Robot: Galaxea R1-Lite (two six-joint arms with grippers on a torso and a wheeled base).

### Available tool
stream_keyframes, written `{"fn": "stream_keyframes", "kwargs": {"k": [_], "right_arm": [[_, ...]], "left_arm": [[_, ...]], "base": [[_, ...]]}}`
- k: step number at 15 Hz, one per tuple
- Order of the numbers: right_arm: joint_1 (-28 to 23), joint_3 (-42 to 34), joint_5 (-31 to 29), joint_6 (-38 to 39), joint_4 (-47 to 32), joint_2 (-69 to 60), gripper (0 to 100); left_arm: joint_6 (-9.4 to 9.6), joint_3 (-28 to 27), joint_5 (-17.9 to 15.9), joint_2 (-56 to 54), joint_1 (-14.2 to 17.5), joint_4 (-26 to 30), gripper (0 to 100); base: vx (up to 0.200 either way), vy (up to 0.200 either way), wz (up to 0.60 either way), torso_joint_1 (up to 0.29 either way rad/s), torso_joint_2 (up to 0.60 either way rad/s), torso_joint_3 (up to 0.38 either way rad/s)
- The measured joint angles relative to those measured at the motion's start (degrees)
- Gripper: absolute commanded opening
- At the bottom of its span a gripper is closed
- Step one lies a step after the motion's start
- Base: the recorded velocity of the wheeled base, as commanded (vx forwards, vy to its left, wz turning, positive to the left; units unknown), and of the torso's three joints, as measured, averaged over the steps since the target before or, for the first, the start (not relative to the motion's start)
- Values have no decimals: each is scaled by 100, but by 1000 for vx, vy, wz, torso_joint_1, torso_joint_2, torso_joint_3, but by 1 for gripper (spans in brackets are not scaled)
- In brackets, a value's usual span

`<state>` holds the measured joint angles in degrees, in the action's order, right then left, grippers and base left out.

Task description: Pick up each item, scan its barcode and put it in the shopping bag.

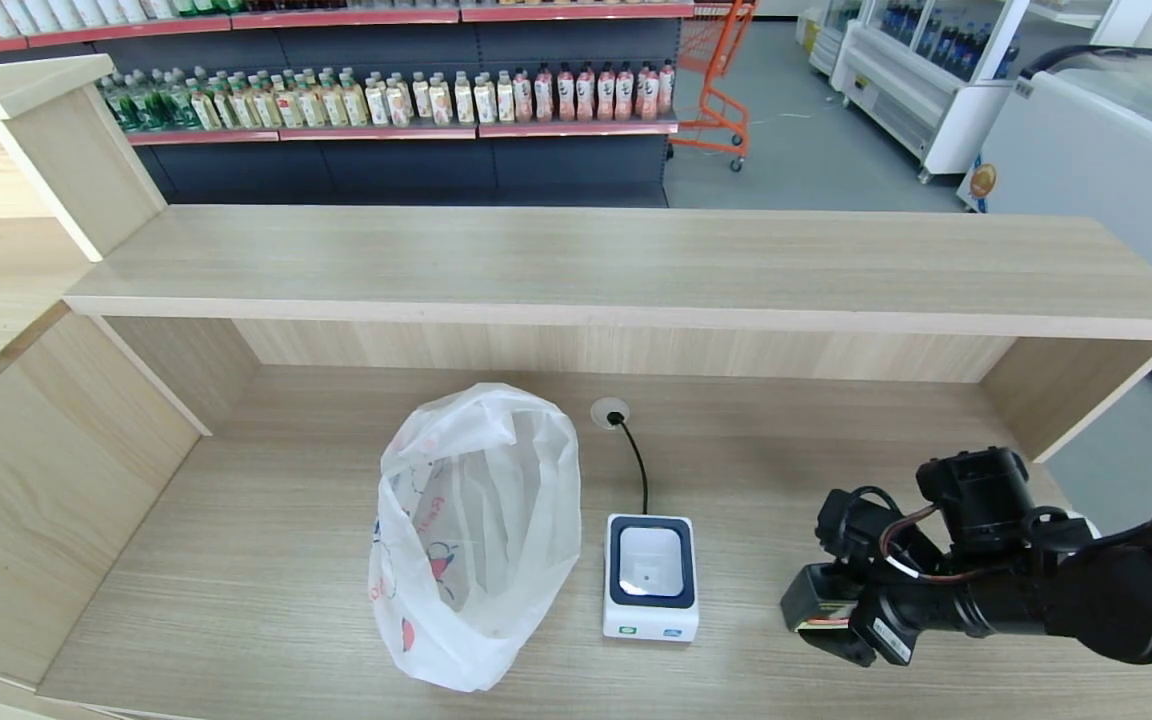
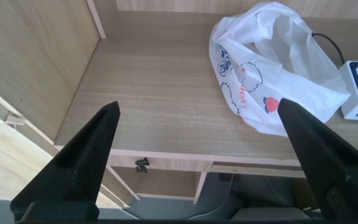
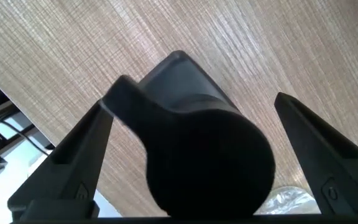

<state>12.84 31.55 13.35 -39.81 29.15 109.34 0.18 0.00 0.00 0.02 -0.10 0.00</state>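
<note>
A white plastic shopping bag (image 1: 476,530) stands open on the wooden counter, also seen from the left wrist (image 2: 272,68). Just right of it sits the white barcode scanner (image 1: 649,575) with its dark window facing up. My right gripper (image 1: 831,625) hangs over the counter right of the scanner, open around a dark black item (image 1: 812,603). In the right wrist view that item (image 3: 197,155) sits between the fingers, above the wood grain. My left gripper (image 2: 197,107) is open and holds nothing, off the counter's front left edge.
A black cable (image 1: 636,460) runs from the scanner to a grommet hole (image 1: 609,411) at the back. A raised shelf (image 1: 636,260) and side panels wall the counter in. Drink shelves and freezers stand beyond.
</note>
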Motion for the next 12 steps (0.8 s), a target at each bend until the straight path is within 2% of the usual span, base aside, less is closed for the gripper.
{"fn": "stream_keyframes", "kwargs": {"k": [6,8,12], "right_arm": [[133,155,171,123,44,72,0],[135,89,193,577,73,-79,0],[140,-77,227,2332,319,-1025,0]], "left_arm": [[-2,0,0,0,0,2,100],[0,0,0,-2,0,0,100],[0,0,0,-2,0,0,100]], "base": [[0,0,0,0,0,0],[0,0,0,0,0,0],[0,0,0,0,0,0]]}}
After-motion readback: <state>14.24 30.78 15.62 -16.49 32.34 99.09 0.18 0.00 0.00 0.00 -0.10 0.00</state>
